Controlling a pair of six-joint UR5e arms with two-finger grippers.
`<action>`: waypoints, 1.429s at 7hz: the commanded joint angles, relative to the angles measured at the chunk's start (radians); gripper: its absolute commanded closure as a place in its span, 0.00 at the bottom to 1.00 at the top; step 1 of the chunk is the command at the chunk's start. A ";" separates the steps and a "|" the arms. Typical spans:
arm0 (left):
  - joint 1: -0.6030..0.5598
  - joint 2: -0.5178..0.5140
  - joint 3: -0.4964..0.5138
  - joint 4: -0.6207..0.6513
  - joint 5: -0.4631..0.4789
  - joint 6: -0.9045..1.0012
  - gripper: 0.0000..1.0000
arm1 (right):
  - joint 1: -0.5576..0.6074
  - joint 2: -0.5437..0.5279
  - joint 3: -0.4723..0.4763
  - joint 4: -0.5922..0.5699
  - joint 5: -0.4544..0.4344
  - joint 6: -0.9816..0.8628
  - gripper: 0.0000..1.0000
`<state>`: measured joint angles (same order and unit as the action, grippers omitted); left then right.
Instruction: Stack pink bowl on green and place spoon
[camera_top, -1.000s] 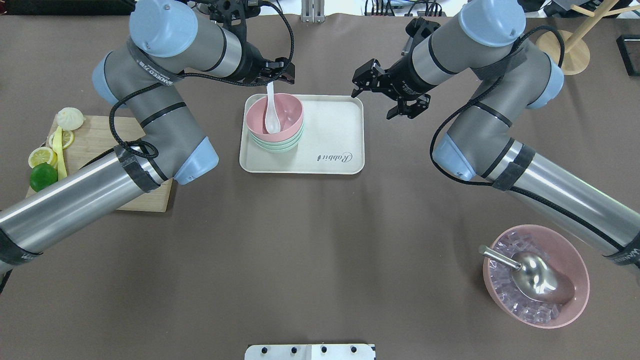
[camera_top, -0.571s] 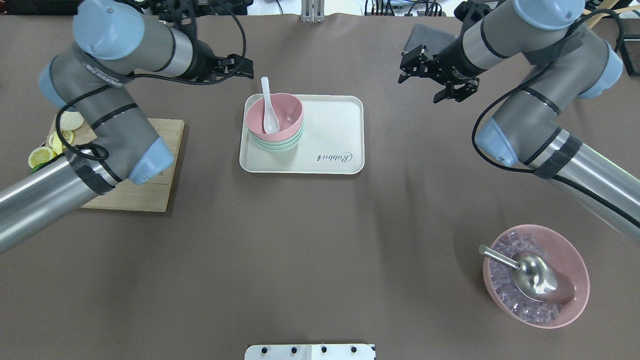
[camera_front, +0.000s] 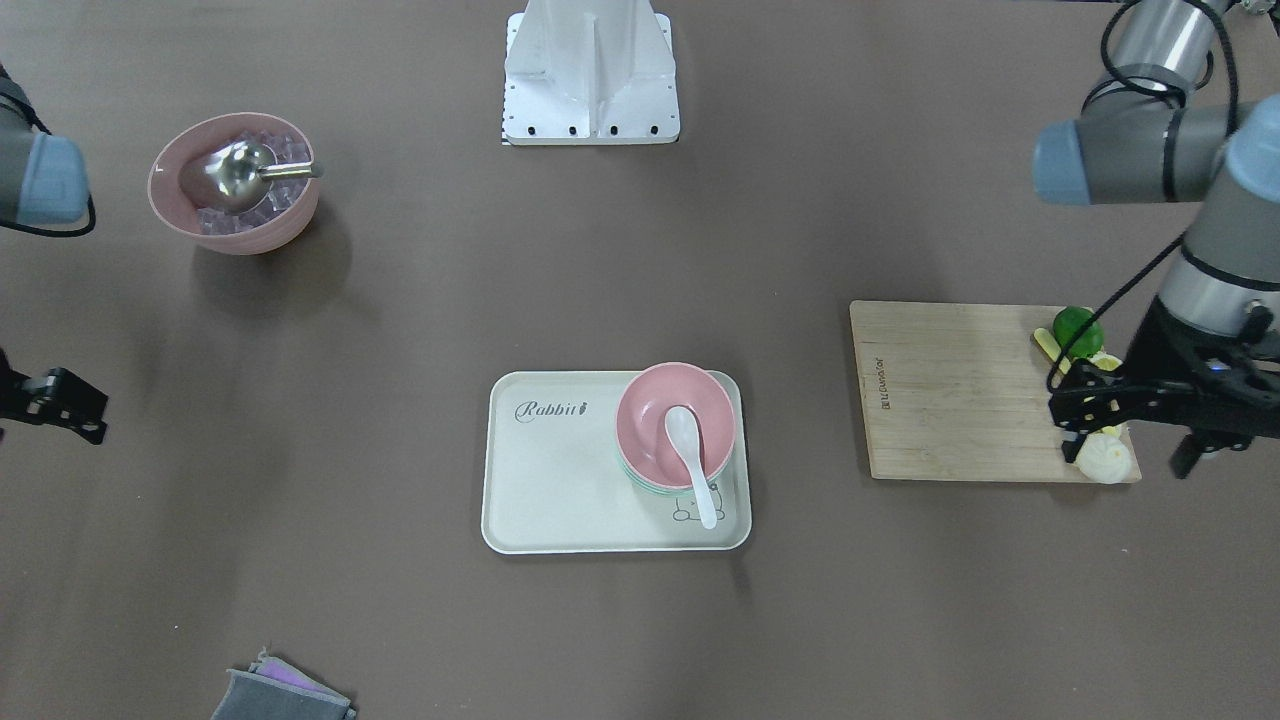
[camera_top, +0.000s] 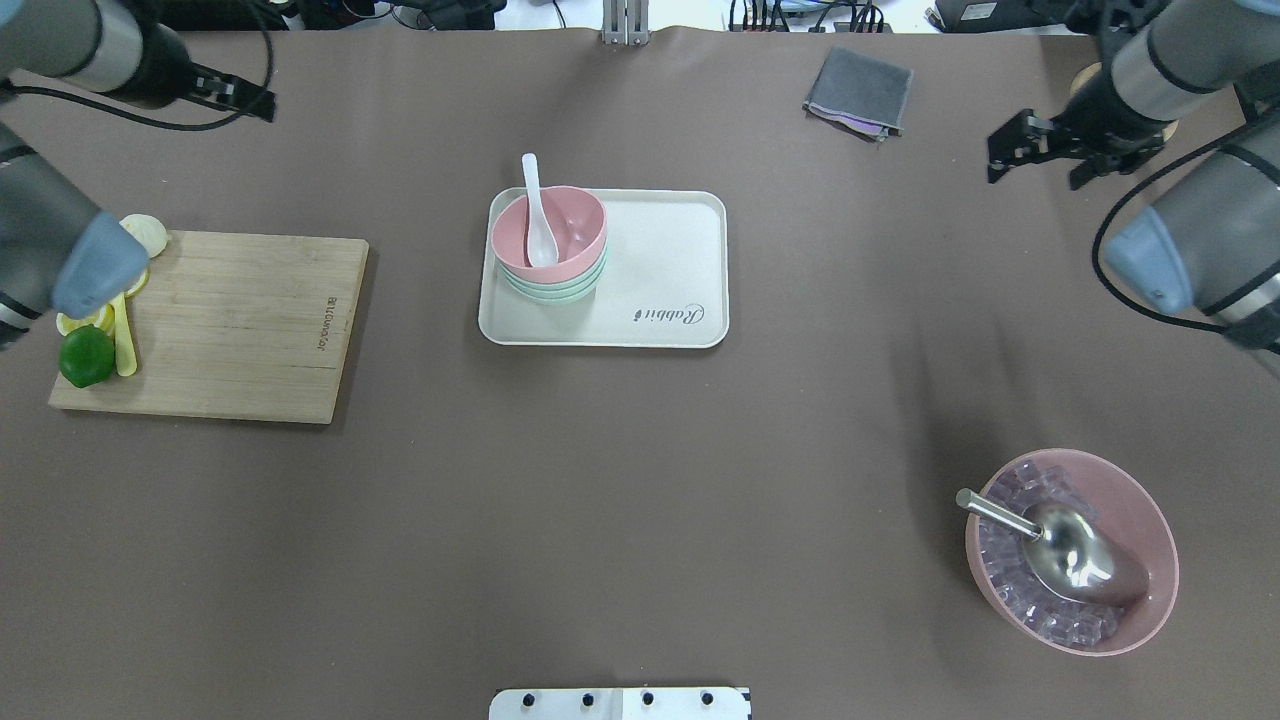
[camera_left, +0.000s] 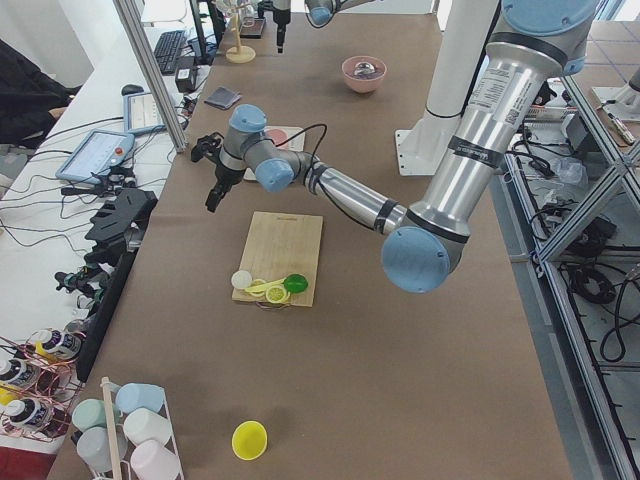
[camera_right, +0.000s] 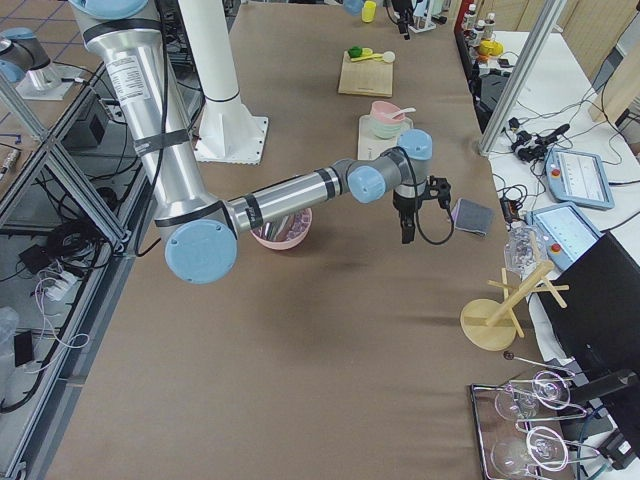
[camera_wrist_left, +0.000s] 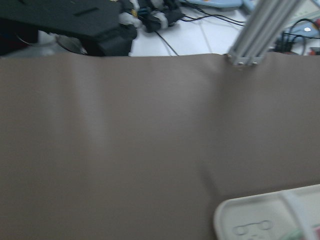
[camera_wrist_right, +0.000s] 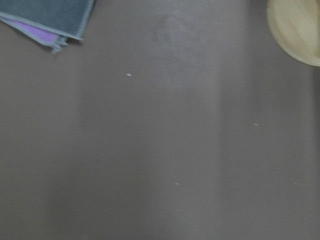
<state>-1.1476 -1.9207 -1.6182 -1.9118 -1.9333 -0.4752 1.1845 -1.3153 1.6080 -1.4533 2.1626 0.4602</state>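
The spoon (camera_top: 538, 215) lies in the pink bowl (camera_top: 575, 232) stacked on the green bowl (camera_top: 556, 291) on the tray (camera_top: 665, 265), handle pointing away from the robot, while the left claw (camera_top: 240, 98) and right claw (camera_top: 1035, 160), both spread and holding nothing, stand well clear, the left nearer.

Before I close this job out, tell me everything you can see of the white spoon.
The white spoon is a short, glossy soup spoon, ceramic or plastic by its look. Its scoop lies inside the pink bowl, which sits on the green bowl on the tray. The handle leans on the bowl's rim, pointing away from the robot. Nothing else touches it.
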 joint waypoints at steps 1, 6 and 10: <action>-0.085 0.087 0.032 0.030 -0.069 0.046 0.02 | 0.168 -0.125 -0.096 -0.041 -0.021 -0.458 0.00; -0.317 0.181 0.231 0.027 -0.361 0.405 0.02 | 0.336 -0.180 -0.172 -0.047 0.120 -0.560 0.00; -0.336 0.267 0.190 0.031 -0.380 0.409 0.02 | 0.353 -0.197 -0.053 -0.203 0.151 -0.554 0.00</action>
<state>-1.4772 -1.6656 -1.3965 -1.8914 -2.3079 -0.0641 1.5360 -1.5017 1.5368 -1.6340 2.3061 -0.0937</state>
